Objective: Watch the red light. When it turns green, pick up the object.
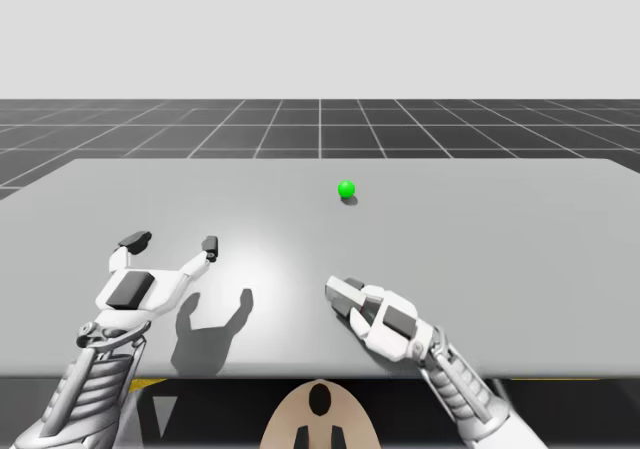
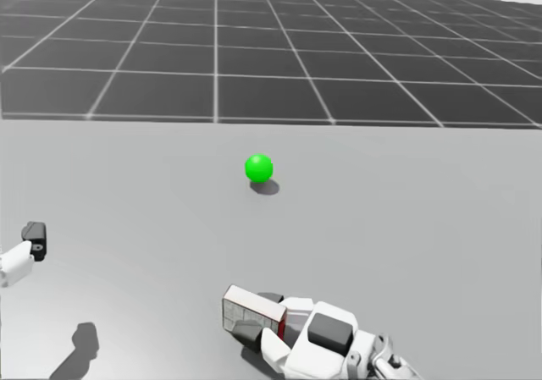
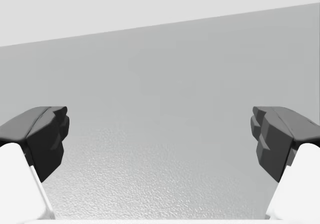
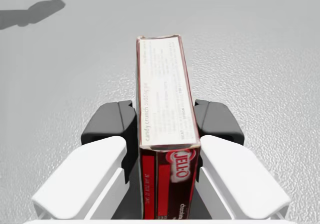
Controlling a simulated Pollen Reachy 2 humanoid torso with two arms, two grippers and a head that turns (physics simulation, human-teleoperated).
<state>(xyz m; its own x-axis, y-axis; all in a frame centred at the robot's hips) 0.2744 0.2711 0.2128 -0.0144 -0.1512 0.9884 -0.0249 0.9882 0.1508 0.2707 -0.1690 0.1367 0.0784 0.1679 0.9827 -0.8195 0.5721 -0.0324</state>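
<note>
The round light (image 1: pixel 346 189) (image 2: pixel 258 167) glows green on the table, past the middle. A slim red and white box (image 4: pixel 162 104) (image 2: pixel 250 308) (image 1: pixel 343 289) stands on edge between the fingers of my right gripper (image 4: pixel 164 120) (image 1: pixel 350 299), which is shut on it from both sides. The box sits low at the table surface; whether it touches, I cannot tell. My left gripper (image 1: pixel 172 242) (image 3: pixel 160 134) hovers open over the table's near left, nothing between its fingers. One dark fingertip (image 2: pixel 34 238) of it shows in the head view.
The grey table (image 1: pixel 500 229) reaches to a far edge with a dark gridded floor behind it. Shadows of both grippers lie on the near part of the table.
</note>
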